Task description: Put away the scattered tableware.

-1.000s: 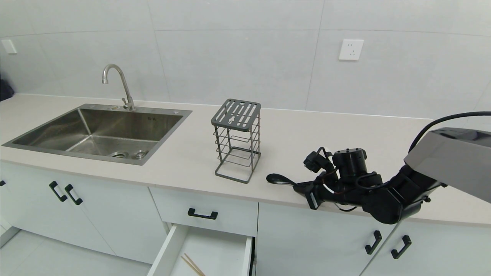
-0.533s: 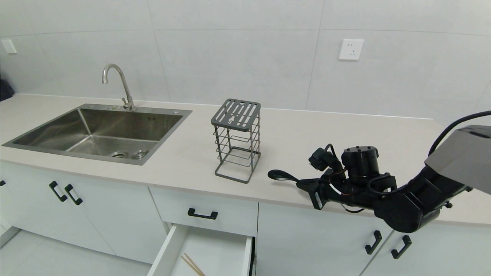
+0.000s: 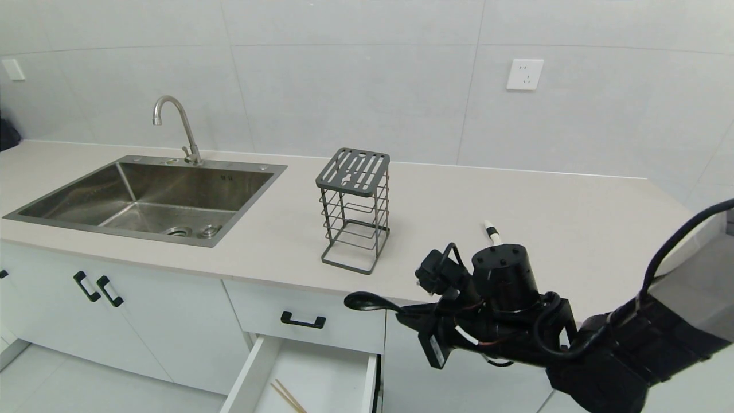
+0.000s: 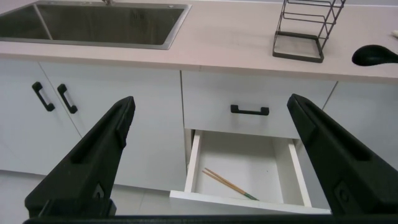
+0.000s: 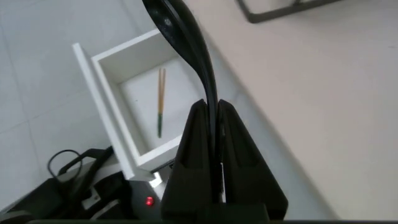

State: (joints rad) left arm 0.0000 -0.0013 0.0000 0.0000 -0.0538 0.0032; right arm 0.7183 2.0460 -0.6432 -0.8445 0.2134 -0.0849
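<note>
Black and glossy, a spoon [image 3: 367,302] is clamped by its handle between the closed fingers of the right gripper [image 3: 414,313], with the bowl pointed toward the robot's left. It is held in the air just off the front edge of the counter [image 3: 573,218], still to the right of the open drawer [image 3: 243,373] and not yet inside it. In the right wrist view the spoon is seen beside the drawer's white floor, where a pair of chopsticks [image 5: 160,102] is already laid. One lot can be judged put away, then, and the spoon is judged mid-delivery, with lowering and release yet to be done. Farther back on the counter, near the right wrist, a small white-tipped item [image 3: 490,230] is seen lying. What it is cannot be told, though it may well be tableware to be collected. The left gripper [image 4: 211,102] is held high before the cabinets, facing the drawer, its fingers spread wide with nothing between them. A wire rack [image 3: 355,209] is stood upright on the counter between the sink [image 3: 114,232] and the right arm.
</note>
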